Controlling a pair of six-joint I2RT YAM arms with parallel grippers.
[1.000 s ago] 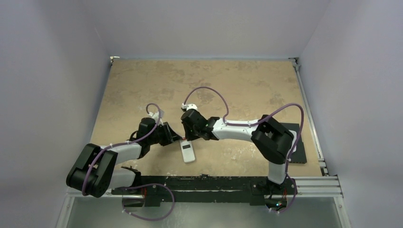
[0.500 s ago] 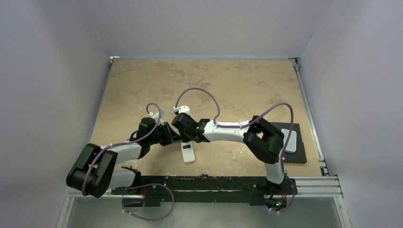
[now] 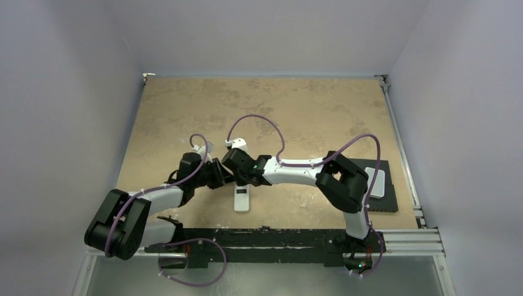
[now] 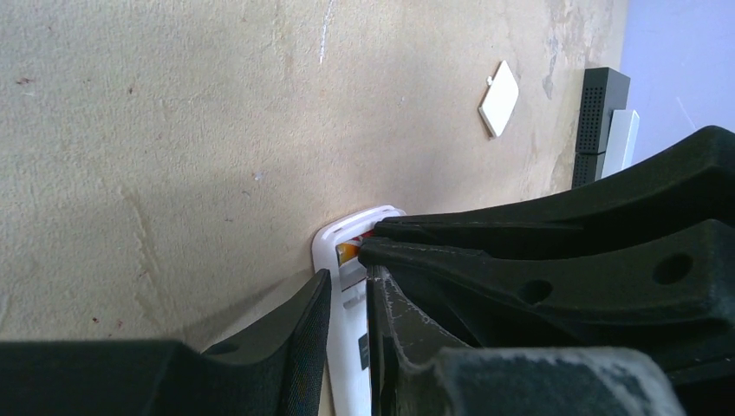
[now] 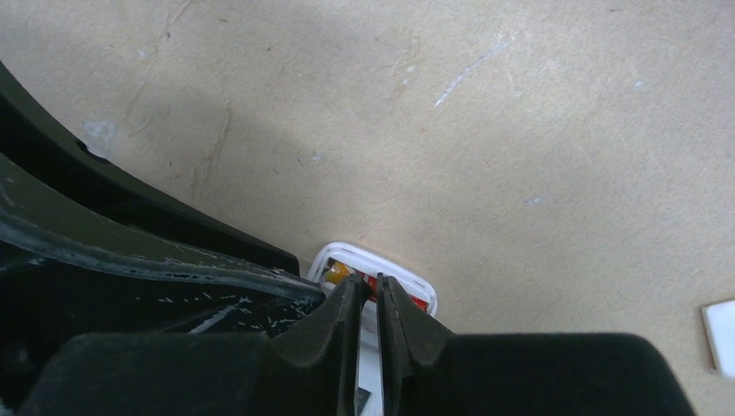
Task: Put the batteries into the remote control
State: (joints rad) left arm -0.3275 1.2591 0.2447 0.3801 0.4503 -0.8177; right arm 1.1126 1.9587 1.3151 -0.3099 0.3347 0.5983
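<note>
Left wrist: the remote control (image 4: 338,238) shows only its top end. The rest is covered by the left gripper (image 4: 348,299), nearly shut in front of it, and cut at the 6 o'clock edge. The batteries (image 4: 348,252): one orange-red sliver, rest behind black fingers coming from 3 o'clock. Black block (image 4: 598,113) at 2 o'clock, lower part covered. Right wrist: right gripper (image 5: 368,295) nearly closed over the compartment; pinching or just touching, cannot tell. White square piece (image 5: 721,334) cut at the 4 o'clock edge. Top view: remote's far end under both wrists, batteries too small. Pale grey block (image 3: 375,182) partly behind the right elbow.
</note>
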